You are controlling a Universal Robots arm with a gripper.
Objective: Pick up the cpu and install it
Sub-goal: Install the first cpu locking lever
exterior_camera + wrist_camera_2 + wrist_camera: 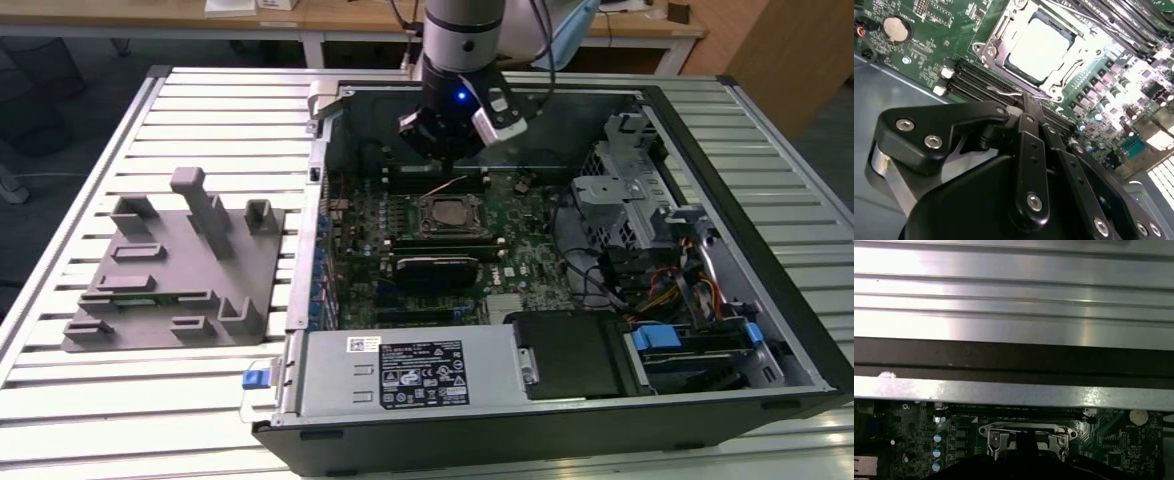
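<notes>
- At the exterior view's left, the grey tray [167,265] with its upright posts sits on the slatted table [80,395], near that table's left edge and just beside the open computer case [787,330]; I see no chip on it
- Moving right, inside the case, the gripper [454,135] hangs over the motherboard [521,265] near the case's back wall, just behind the socket frame [447,212]
- The cpu [1040,47] lies flat inside that frame, its pale metal top bare; it looks already seated, so the step in hand is probably the end of placing
- In the second wrist view the black fingers [1030,112] are drawn together with nothing between them, their tips just short of the frame's wire lever [1016,92]
- Any further work calls for care around that lever and the memory slots [976,80] beside it
- The second wrist view shows the chip's top plainly; the first wrist view shows the frame [1026,435] edge-on, though dimly, and the case's wall [1014,390] behind it
</notes>
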